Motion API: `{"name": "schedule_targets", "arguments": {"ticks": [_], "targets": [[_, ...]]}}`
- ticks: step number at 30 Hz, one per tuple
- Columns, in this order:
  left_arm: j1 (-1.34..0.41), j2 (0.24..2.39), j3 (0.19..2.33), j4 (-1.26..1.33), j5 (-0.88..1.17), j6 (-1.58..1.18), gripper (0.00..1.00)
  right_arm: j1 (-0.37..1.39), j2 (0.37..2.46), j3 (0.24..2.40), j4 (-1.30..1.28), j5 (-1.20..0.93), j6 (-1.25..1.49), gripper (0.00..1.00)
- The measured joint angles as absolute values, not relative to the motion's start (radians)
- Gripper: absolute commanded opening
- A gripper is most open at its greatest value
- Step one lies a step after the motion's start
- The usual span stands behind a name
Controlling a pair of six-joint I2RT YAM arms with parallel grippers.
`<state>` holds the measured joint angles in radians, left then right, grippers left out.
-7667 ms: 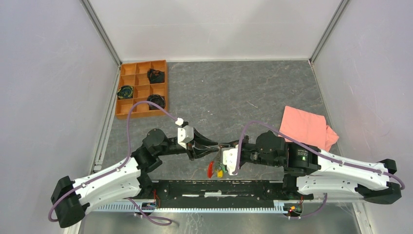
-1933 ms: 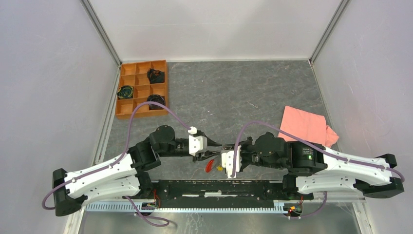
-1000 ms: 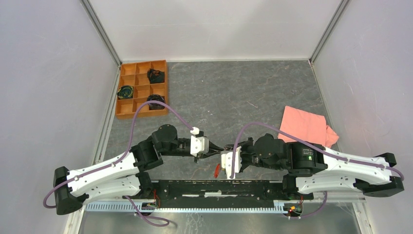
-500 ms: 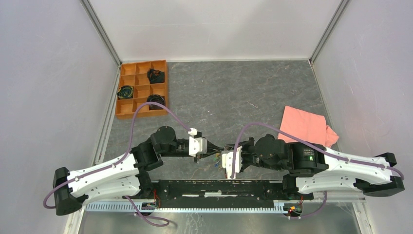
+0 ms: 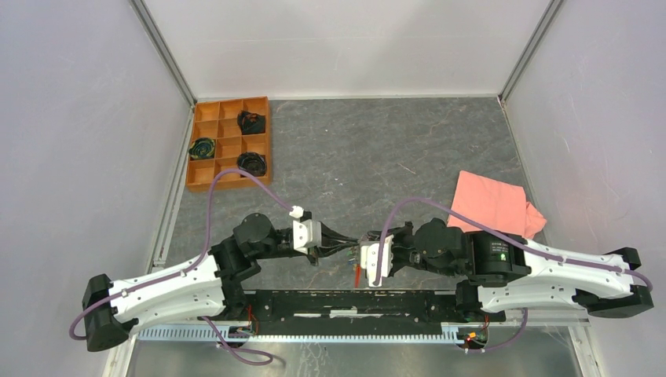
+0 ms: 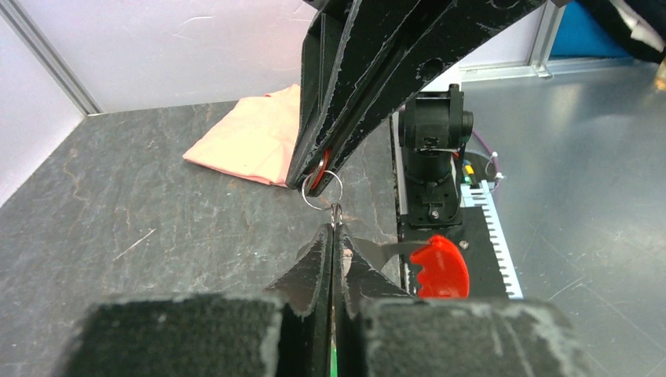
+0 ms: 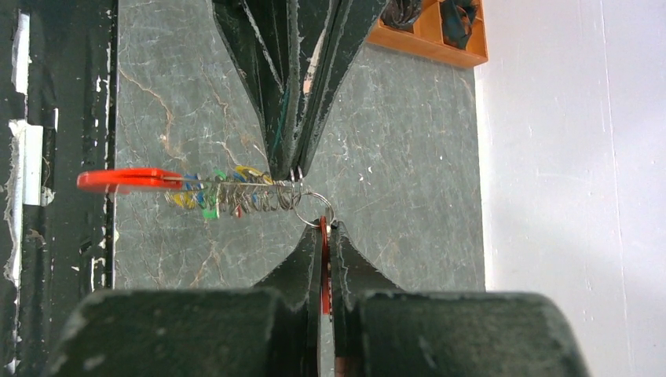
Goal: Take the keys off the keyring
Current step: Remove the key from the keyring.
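Over grey mottled surface, near edge: left hand pinched on colour-headed metal keys, right hand clamped on red-strapped metal keyring, tips facing; open room beyond.

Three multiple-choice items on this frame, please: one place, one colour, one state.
1. The orange tray sits: A. far left B. between the arms C. near right
2. Among the keys, the largest head is: A. blue B. green C. red
3. The jaws of the right gripper are: A. wide open B. shut on the strap C. shut on the tray

A: it lies by the far left wall. C: its plastic is red. B: the jaws pinch the red strap.
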<state>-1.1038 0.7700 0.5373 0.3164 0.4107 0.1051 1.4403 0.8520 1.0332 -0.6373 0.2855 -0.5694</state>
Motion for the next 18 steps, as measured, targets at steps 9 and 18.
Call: {"name": "schedule_targets", "arguments": {"ticks": [9, 18], "targets": [[-1.104, 0.756, 0.53, 0.346, 0.375, 0.056, 0.3, 1.44, 0.875, 1.116, -0.663, 0.26, -0.574, 0.01], [-1.104, 0.754, 0.605, 0.257, 0.354, 0.075, 0.37, 1.442, 0.886, 1.141, -0.676, 0.223, -0.582, 0.01]]}}
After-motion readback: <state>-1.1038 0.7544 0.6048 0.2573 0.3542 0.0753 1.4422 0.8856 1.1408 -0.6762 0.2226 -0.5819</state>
